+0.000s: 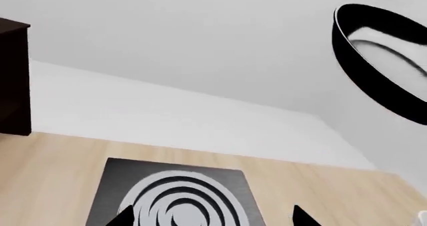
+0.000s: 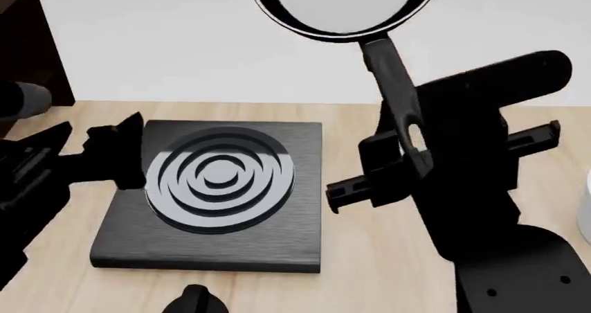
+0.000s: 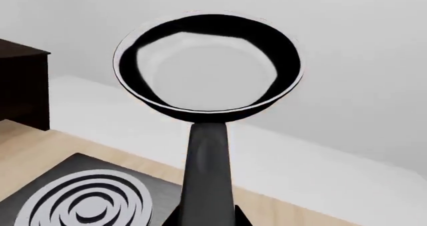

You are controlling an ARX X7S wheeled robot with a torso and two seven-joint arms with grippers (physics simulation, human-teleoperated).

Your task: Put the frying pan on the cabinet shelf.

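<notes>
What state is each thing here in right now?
frying pan: lifted in the air, held by its handle, empty
right gripper: shut on the pan's handle
left gripper: empty, beside the stove plate
stove plate: flat on the table, nothing on it
cabinet: pan not yet on it

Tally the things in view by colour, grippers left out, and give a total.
Black: 2, the frying pan and the stove plate
Dark brown: 1, the cabinet
Light wood: 1, the tabletop
White: 1, the round object at the right edge of the table
Total: 5
</notes>
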